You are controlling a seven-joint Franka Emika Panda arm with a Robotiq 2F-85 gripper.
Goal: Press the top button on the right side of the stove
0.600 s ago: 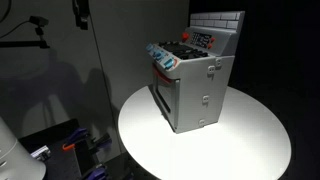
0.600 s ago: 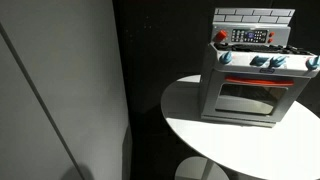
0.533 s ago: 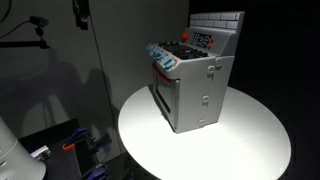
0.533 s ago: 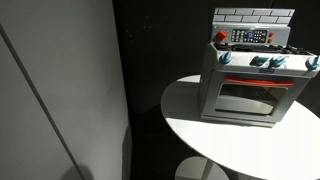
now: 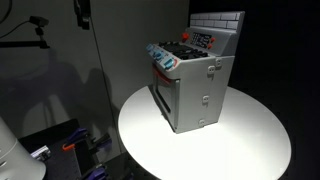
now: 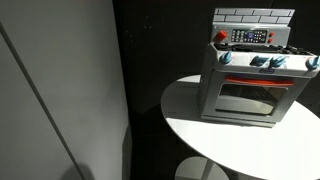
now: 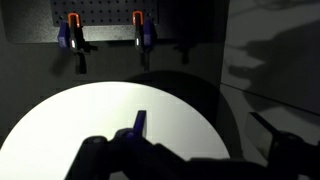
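The small grey toy stove (image 5: 192,85) stands on a round white table (image 5: 250,145), with its white brick back panel, a grey panel and black burners on top. It also shows from the front in an exterior view (image 6: 250,85), with the handled oven door facing the camera. A few small grey knobs sit on its side wall, the top one (image 5: 212,68) near the top edge. Part of the arm shows at the left of one exterior view. In the wrist view my gripper (image 7: 190,150) is a dark outline at the bottom edge over the white table (image 7: 80,115), its fingers wide apart and empty. The stove is out of the wrist view.
A dark pegboard with orange and blue clamps (image 7: 72,30) lies flat beyond the table in the wrist view. A small blue upright piece (image 7: 140,122) is part of the gripper. A grey wall panel (image 6: 60,90) stands beside the table. No clutter lies on the floor.
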